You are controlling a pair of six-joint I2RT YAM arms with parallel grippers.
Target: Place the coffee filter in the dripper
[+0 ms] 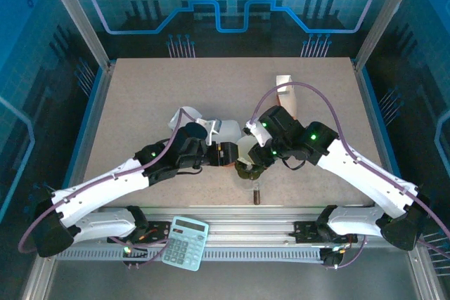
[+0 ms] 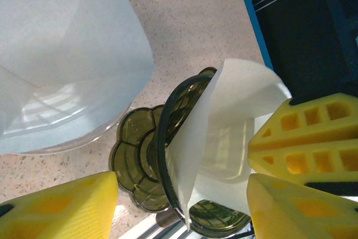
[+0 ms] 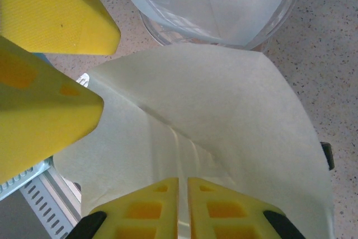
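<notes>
- R pincer [image 3: 183, 182]: fingers together, clamped on an edge of the coffee filter [image 3: 224, 116]. The paper is opened into a cone.
- L pincer [image 2: 182, 183]: fingers apart, one each side of the dripper [image 2: 142, 166]. It's up off the table, so I count the dripper as held.
- Filter is at the dripper's mouth, part of it inside the dark rim, much of the sheet sticking out. Dripper looks tipped toward R pincer; can't confirm from above.
- Risk 1: I push w/ R while L holds the dripper, so it shifts or tilts in the fingers and the filter misses.
- Risk 2: opened paper jams on the rim and creases or tears.
- Risk 3: L and R fingers are v. close; moving L could trap the paper or knock R.
- Risk 4: release too early and the filter springs out, maybe toward the clear holder [image 2: 61, 99] just beside.
</notes>
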